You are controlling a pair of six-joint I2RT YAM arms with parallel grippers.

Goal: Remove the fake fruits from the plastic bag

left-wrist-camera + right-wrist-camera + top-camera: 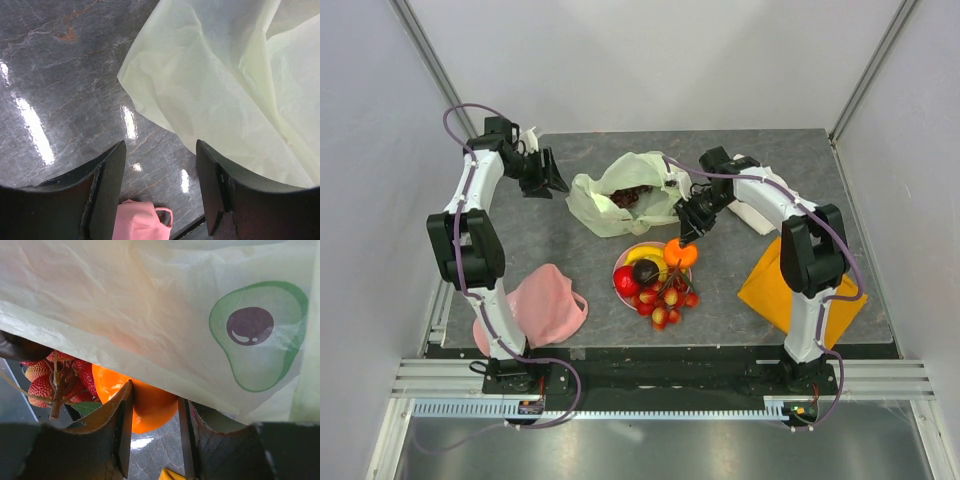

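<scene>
The pale yellow-green plastic bag (pixel 605 200) lies open at the table's back centre, with the dark grape bunch (pixel 632 195) inside. My right gripper (pixel 690 235) is shut on the orange (pixel 680 253), at the far right edge of the pink plate (pixel 638 246). In the right wrist view the orange (pixel 145 412) sits between the fingers of the right gripper (pixel 155 394), under the bag (pixel 150 305). The plate holds the red apple (pixel 626 282), banana (pixel 645 255), plum (pixel 645 270) and berry cluster (pixel 665 300). My left gripper (pixel 555 180) is open and empty, just left of the bag (pixel 220 85).
A pink cloth (pixel 545 305) lies at the front left and also shows in the left wrist view (pixel 137 220). An orange cloth (pixel 790 285) lies at the front right. A white folded cloth (pixel 760 205) lies behind my right arm. White walls enclose the table.
</scene>
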